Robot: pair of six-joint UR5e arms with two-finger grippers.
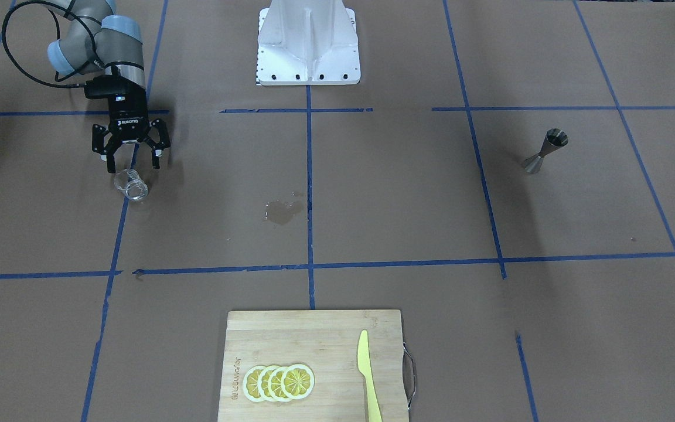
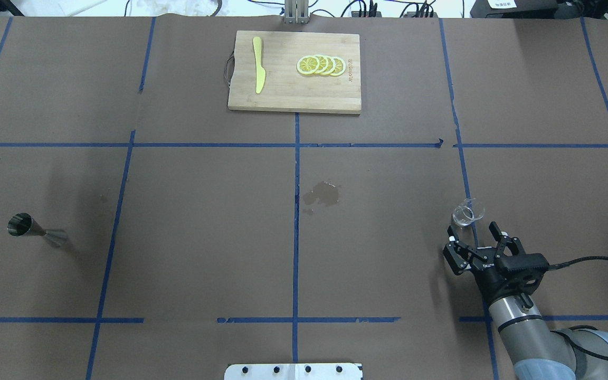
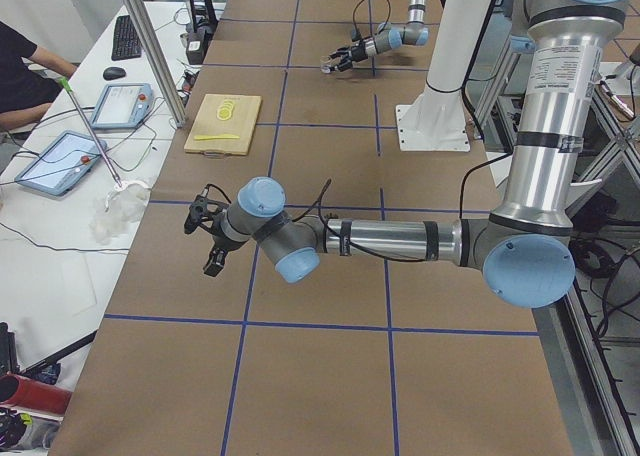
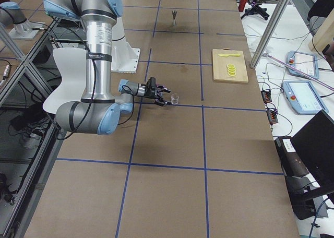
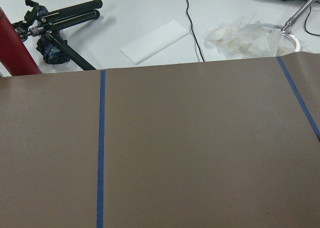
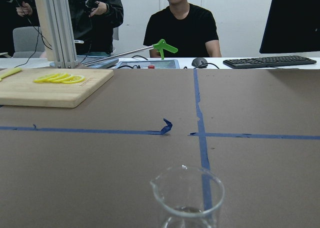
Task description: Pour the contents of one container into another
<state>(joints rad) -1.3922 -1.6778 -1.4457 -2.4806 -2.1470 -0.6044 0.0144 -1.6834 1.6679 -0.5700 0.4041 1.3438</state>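
Right gripper (image 2: 471,232): my jaws spread, empty, just short of the glass cup (image 2: 467,212), toward the table's right edge. Risk: 1 finger clips the cup and topples it. Left gripper (image 3: 203,244): open, empty.

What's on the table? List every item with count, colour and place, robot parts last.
glass beaker cup: 1, clear, upright on the robot's right side, just ahead of the right claw
steel jigger: 1, silver-grey, standing alone far on the robot's left side
cutting board: 1, light wood, far edge, centre
lemon slices: 4, yellow, overlapping in a row on the board
knife: 1, yellow-green, flat on the board, apart from the slices
spill: 1 wet patch, dark, mid-surface beside the centre line
tape lines: blue, a grid across the whole surface
right claw: 1, black, open, behind the cup, not gripping it
left claw: 1, black, near the left end; open
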